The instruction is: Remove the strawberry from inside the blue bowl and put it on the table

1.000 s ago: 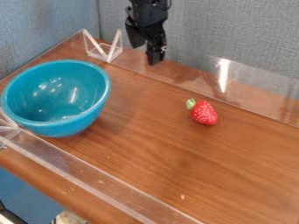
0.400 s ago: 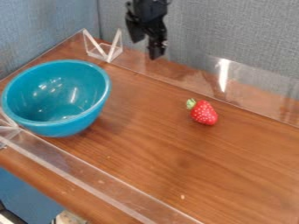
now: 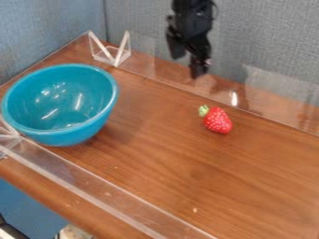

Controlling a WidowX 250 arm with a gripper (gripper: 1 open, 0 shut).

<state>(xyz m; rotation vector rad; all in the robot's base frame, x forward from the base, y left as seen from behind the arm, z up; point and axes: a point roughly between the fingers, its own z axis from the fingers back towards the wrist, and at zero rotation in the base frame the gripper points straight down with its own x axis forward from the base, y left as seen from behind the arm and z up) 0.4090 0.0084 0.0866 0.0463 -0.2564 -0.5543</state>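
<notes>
The strawberry (image 3: 217,119), red with a green cap, lies on the reddish-brown wooden table (image 3: 174,159), right of centre. The teal-blue bowl (image 3: 58,103) stands at the left and looks empty inside. My black gripper (image 3: 191,56) hangs above the table's far edge, up and slightly left of the strawberry, apart from it. Its fingers (image 3: 199,65) point down and hold nothing; I cannot make out the gap between them.
Low clear acrylic walls (image 3: 268,89) edge the table at the back and along the front (image 3: 88,187). A grey-blue backdrop stands behind the table.
My gripper has moved to the right along the back edge, from above the far left-centre to nearly above the strawberry. The strawberry and the bowl have not moved.
</notes>
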